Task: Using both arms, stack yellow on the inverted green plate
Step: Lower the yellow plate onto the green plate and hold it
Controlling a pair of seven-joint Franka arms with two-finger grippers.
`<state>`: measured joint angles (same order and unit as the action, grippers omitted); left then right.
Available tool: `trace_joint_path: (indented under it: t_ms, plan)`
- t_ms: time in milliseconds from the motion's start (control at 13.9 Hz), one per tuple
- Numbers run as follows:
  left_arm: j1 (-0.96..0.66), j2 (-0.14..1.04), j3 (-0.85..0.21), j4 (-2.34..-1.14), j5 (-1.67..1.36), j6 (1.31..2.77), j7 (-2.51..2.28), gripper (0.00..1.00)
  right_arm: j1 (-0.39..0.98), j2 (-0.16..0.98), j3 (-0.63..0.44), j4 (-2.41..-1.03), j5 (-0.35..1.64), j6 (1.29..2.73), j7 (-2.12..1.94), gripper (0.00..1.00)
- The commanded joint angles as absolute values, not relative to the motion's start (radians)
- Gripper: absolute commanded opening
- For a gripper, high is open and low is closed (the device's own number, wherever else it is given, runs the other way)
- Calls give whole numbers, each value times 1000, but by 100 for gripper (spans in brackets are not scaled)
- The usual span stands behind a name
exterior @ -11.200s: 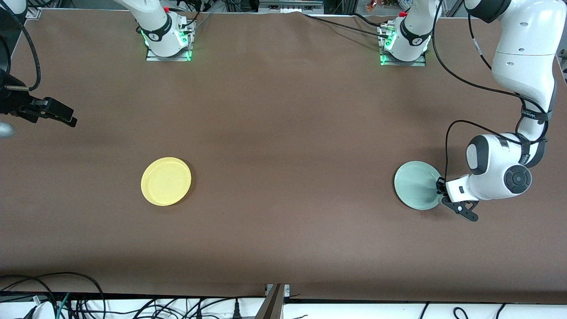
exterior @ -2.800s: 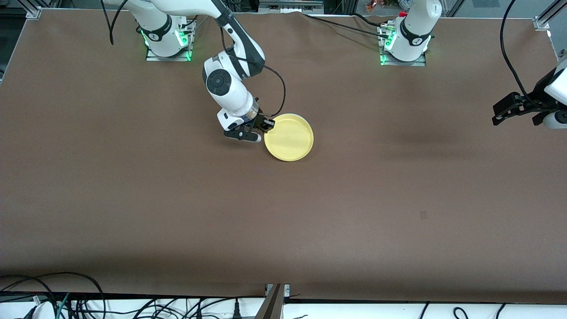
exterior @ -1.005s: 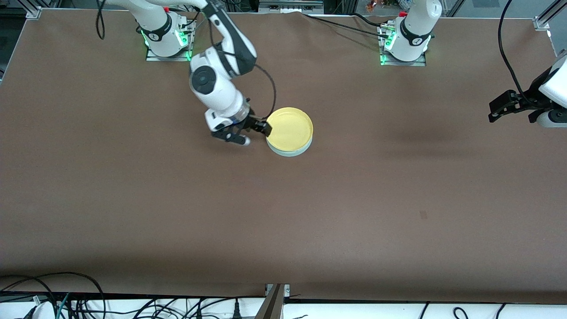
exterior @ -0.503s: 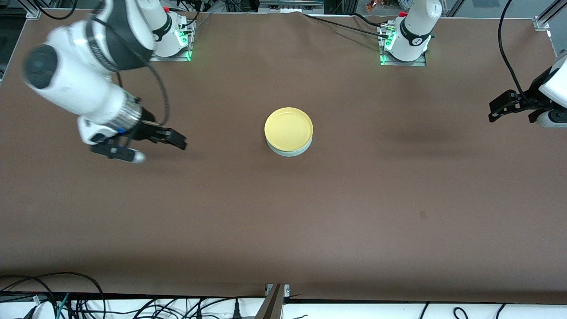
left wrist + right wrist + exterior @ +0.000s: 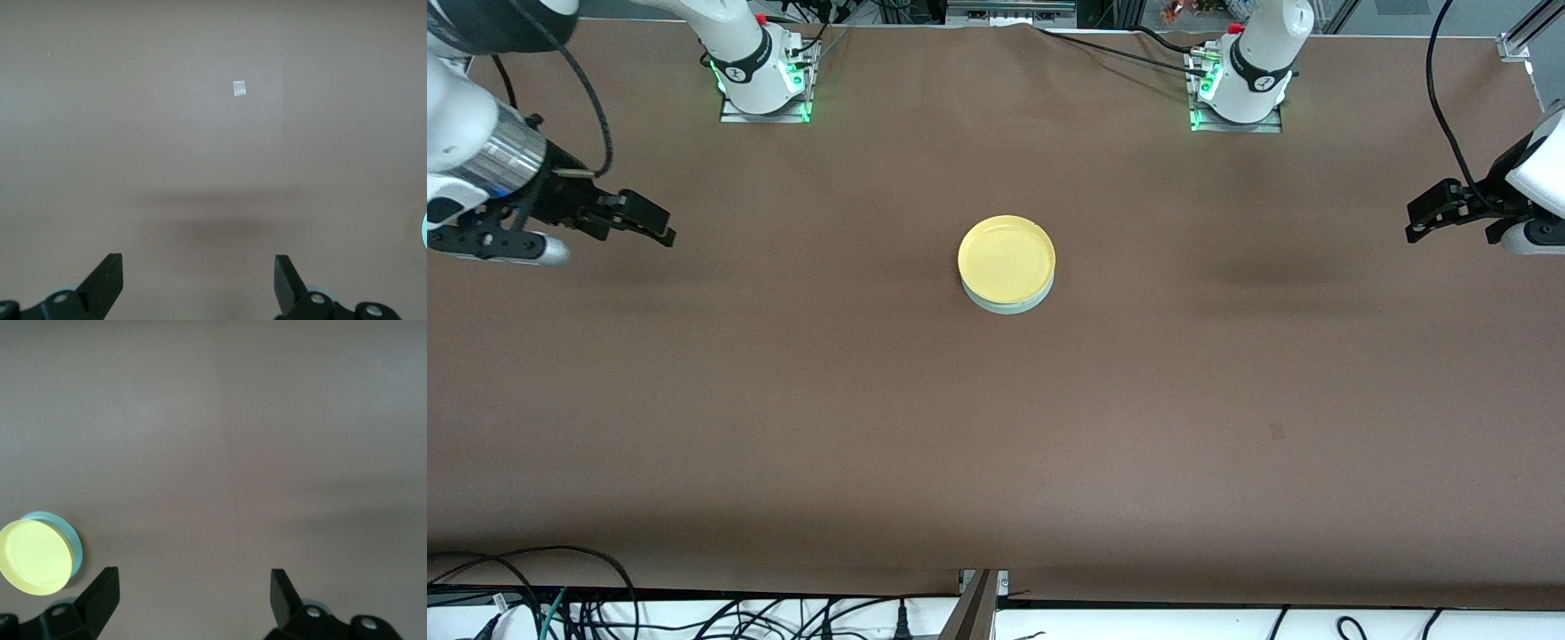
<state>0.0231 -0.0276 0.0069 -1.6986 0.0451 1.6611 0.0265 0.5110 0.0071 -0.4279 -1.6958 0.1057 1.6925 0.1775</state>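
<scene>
The yellow plate (image 5: 1007, 258) sits upright on the inverted green plate (image 5: 1009, 308) in the middle of the table. Only a pale crescent of the green plate's rim shows under it. My right gripper (image 5: 651, 222) hangs open and empty over bare table toward the right arm's end, well away from the stack. Its wrist view shows the yellow plate (image 5: 35, 557) and the green plate's edge (image 5: 76, 545) beside one finger (image 5: 103, 590). My left gripper (image 5: 1416, 222) waits open and empty over the left arm's end of the table, its fingers (image 5: 110, 277) wide apart above bare cloth.
The brown tablecloth (image 5: 996, 427) covers the whole table. A small tape mark (image 5: 1276, 431) lies nearer the front camera toward the left arm's end, also seen as the tape mark (image 5: 239, 88). Cables (image 5: 560, 587) run along the front edge.
My right gripper has let go of the yellow plate and swung away from the stack toward the right arm's end of the table. The yellow plate has been moved onto the green plate, and the left arm has risen.
</scene>
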Motion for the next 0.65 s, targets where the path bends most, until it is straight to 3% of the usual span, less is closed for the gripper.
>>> trace_joint_path:
  t_ms: [0,215,574]
  plan:
    - [28,-18,0,-1667,57,1626,40,100,306,-14,-252,-1703,65,1667,89,100]
    - [26,-17,0,-1666,55,1628,40,100,82,-15,-24,-1697,41,1667,41,100]
    - [21,-17,-17,-1664,55,1626,35,100,75,-6,-8,-1663,37,1638,49,100]
